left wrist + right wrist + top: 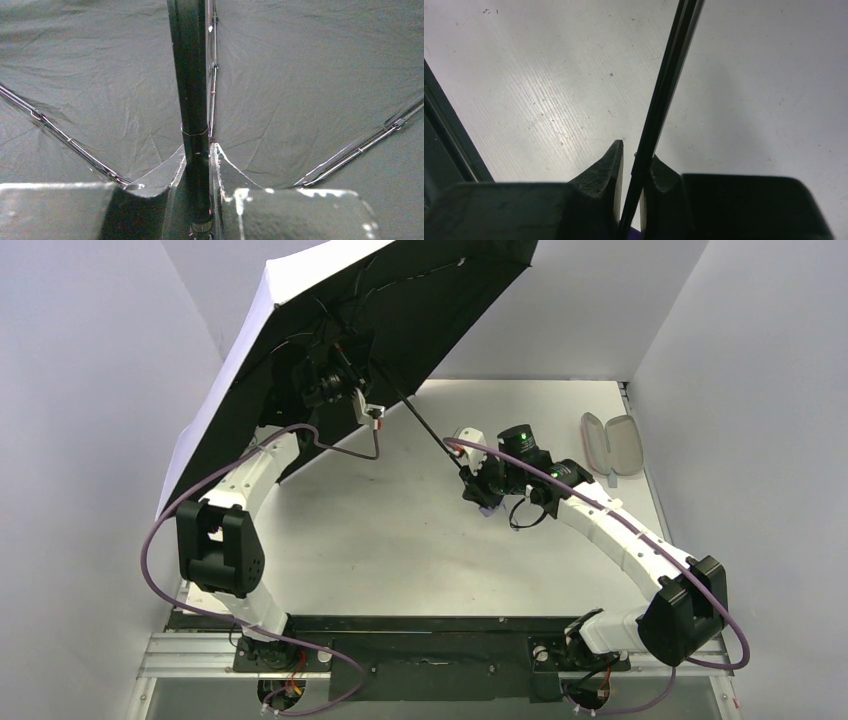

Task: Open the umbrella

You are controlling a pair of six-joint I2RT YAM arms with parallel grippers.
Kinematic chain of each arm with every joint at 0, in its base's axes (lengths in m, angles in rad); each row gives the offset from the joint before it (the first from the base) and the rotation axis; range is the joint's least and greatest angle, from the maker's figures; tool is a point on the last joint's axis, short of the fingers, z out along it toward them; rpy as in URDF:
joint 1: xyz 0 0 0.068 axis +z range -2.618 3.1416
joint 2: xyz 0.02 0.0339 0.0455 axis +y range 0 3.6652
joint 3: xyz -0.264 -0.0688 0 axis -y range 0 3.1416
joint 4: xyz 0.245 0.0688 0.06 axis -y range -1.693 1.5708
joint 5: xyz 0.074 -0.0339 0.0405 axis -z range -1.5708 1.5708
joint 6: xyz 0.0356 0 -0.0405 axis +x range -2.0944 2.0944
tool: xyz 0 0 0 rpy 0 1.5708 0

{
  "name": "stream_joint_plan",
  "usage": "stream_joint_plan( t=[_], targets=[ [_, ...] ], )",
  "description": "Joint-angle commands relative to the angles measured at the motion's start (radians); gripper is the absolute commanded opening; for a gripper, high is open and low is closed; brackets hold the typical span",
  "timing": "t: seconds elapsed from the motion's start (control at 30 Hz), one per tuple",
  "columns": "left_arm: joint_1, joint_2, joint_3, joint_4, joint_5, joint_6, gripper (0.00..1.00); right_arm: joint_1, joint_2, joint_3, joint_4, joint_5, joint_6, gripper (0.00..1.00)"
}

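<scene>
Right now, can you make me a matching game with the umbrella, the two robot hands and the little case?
Things:
1. umbrella
2. left gripper
3. right gripper
4. oval case

Where or how:
A. lying open on the table, far right side
B. closed around the thin shaft, down near the handle end
C. spread wide open, black underside showing
D. closed around the thick upper shaft, up under the canopy

Pairs: 1-C, 2-D, 3-B, 4-A
</scene>
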Motion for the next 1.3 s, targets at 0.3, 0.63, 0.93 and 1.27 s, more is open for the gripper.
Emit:
stream_joint_plan(
  t=[0.3,0.63,0.93,1.27],
  targets=[
    [0.074,-0.105,-0.107,0.359,-0.566,-0.017,0.18,0.028,-0.007,0.065,-0.471,-0.245,-0.13,0.0],
    [-0.022,-0.242,-0.37,0.293,-0.517,-0.019,0.37,0.023,0.004,0.087,-0.429,-0.255,-0.066,0.0],
    [-0.076,-0.326,-0.477,0.264,-0.473,-0.041,0.41,0.024,0.026,0.111,-0.421,-0.265,-0.055,0.0],
    [-0.133,-0.437,-0.571,0.187,-0.429,-0.094,0.45,0.027,0.032,0.11,-0.415,-0.266,-0.049,0.0]
  ],
)
